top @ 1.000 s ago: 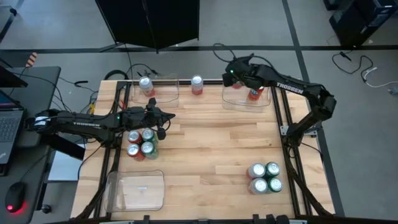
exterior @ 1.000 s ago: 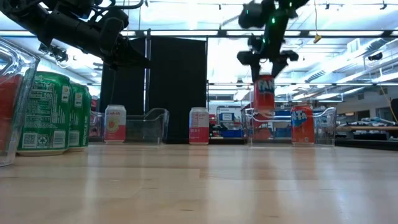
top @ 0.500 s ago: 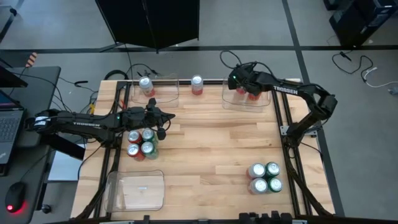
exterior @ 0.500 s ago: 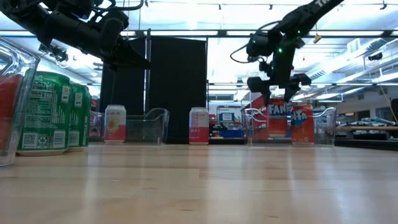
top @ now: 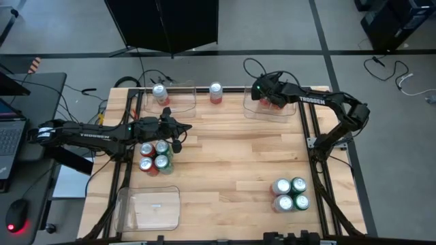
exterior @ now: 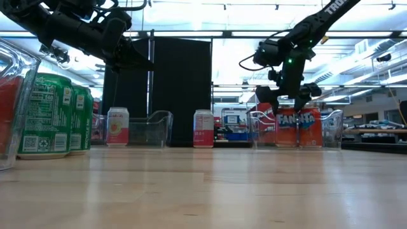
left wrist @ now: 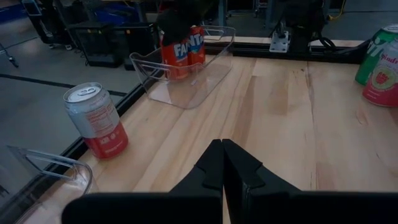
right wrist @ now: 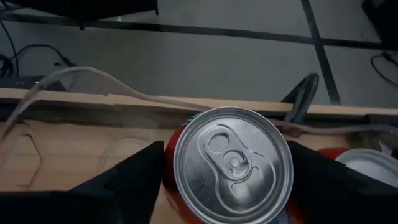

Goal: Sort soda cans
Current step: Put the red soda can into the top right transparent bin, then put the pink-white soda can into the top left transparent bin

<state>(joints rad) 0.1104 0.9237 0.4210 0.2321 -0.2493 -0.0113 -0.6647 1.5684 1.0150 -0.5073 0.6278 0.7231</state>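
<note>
Wooden table: right claw at 1 o'clock clamps red cylindrical soda can inside clear plastic tray, grouping reds; left claw idles closed, empty.

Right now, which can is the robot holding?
Find the clear plastic tray at the wooden table's far right corner. Two red Fanta cans stand inside; the right gripper clasps the red can nearer the table's middle, unlike its free neighbour.
</note>
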